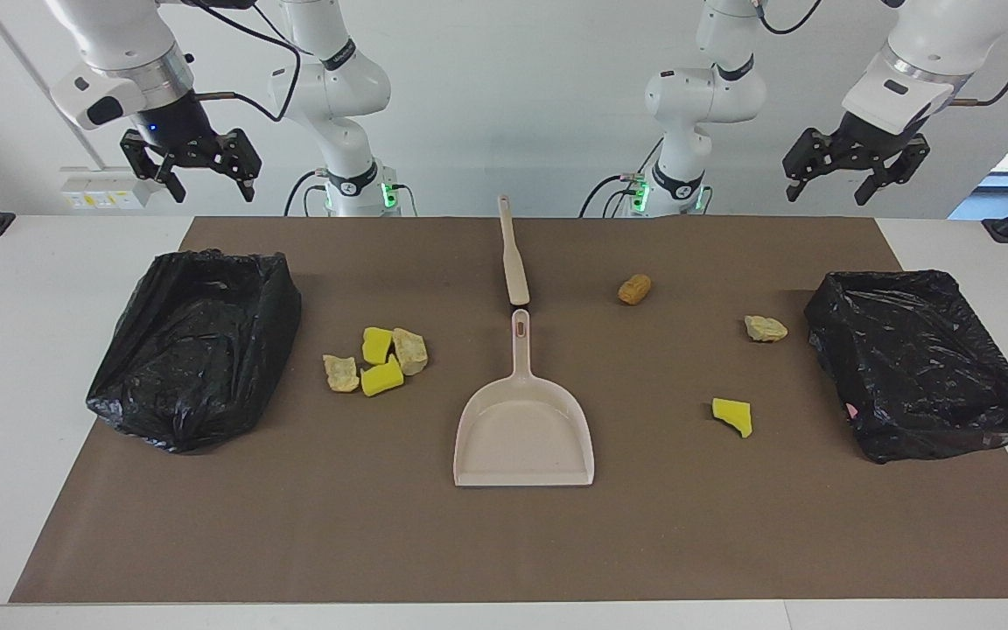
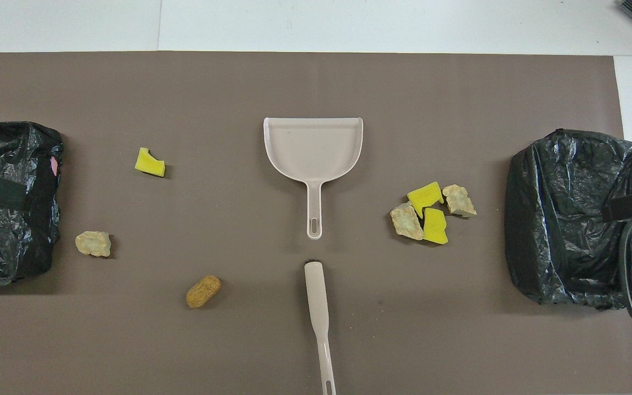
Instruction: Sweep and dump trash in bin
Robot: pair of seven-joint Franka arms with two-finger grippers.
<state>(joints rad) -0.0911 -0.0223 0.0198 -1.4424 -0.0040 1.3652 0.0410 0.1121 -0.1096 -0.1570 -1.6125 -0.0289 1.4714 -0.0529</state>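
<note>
Trash lies scattered on a brown mat (image 1: 504, 542) covering the bench. Four scraps (image 1: 377, 360), two yellow sponge pieces and two tan lumps, cluster toward the right arm's end, beside a black-lined bin (image 1: 193, 350). Three more lie apart toward the left arm's end: an orange-brown lump (image 1: 634, 290), a tan lump (image 1: 766, 328) and a yellow sponge piece (image 1: 732, 416), near a second bin (image 1: 920, 363). Midway between, a beige dustpan (image 1: 523, 429) lies flat, handle toward the robots. A brush (image 1: 513, 254) lies in line with it, nearer the mat's robot-side edge. Right gripper (image 1: 205, 179) and left gripper (image 1: 829, 184) hang in the air over the bins, jaws open, holding nothing.
</note>
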